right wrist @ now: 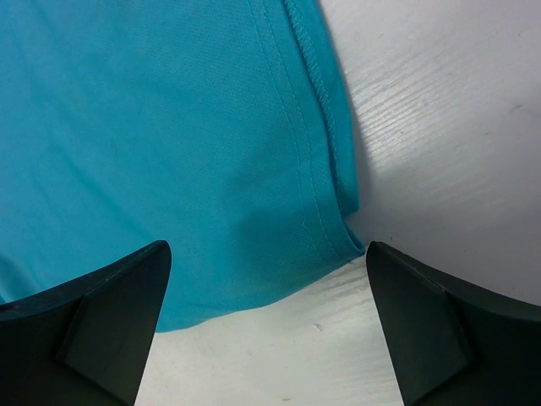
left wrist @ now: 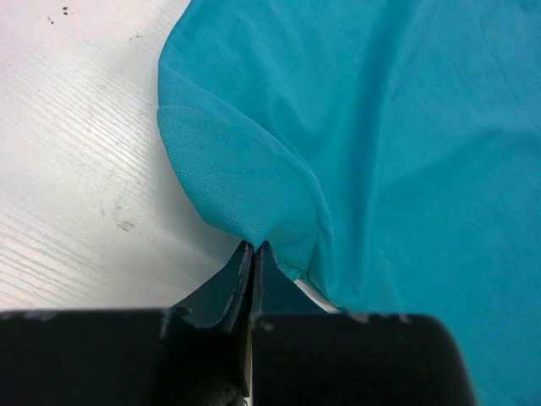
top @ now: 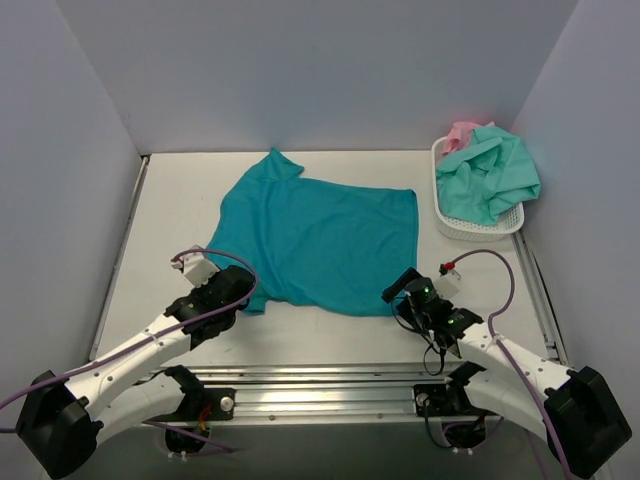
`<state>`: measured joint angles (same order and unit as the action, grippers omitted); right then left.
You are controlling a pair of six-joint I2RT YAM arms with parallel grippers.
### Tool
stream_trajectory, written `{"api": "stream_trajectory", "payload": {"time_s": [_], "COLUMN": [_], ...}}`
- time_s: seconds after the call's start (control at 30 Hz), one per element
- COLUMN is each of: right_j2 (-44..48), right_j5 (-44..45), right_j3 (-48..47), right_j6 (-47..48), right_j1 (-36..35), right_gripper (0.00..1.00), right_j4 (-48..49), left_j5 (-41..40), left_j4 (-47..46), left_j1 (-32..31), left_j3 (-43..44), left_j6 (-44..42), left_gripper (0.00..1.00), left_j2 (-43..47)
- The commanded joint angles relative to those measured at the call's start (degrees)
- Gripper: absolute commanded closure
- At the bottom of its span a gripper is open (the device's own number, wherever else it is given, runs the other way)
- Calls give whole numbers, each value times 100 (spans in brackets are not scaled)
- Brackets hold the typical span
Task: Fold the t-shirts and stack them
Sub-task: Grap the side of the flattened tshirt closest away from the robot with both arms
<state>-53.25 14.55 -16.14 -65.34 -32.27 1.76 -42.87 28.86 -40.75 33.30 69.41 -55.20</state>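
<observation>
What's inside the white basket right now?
A crumpled mint-green t-shirt fills the white basket and spills over its right rim, with a pink t-shirt showing at the back. Anything beneath them is covered.

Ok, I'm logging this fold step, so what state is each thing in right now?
teal t-shirt, spread out, unfolded, pinched at its near-left edge.
left gripper, shut on the teal t-shirt.
right gripper, open, fingers either side of the near-right hem corner.
basket, upright, holding two shirts.
mint-green t-shirt, crumpled in the basket, spilling over the rim.
pink t-shirt, crumpled, mostly hidden behind the mint-green one.
</observation>
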Motion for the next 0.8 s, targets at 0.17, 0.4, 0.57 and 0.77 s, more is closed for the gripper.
{"api": "stream_trajectory", "payload": {"time_s": [0.17, 0.4, 0.57, 0.77], "right_j2": [-370, -300, 130, 894], "right_j5": [-31, -31, 83, 329], "right_j3": [278, 278, 217, 59], "right_j6": [30, 30, -5, -66], "right_j1": [19, 28, 10, -16], "right_gripper": [11, 40, 71, 93], "right_j4": [369, 361, -61, -905], "left_j5": [-134, -142, -142, -116], "left_j4": [-56, -47, -65, -153], "left_j1": [41, 41, 41, 41], "left_j3": [54, 19, 1, -8], "left_j6": [213, 222, 240, 240], "left_gripper": [98, 98, 98, 98], "left_j2": [27, 106, 88, -8]}}
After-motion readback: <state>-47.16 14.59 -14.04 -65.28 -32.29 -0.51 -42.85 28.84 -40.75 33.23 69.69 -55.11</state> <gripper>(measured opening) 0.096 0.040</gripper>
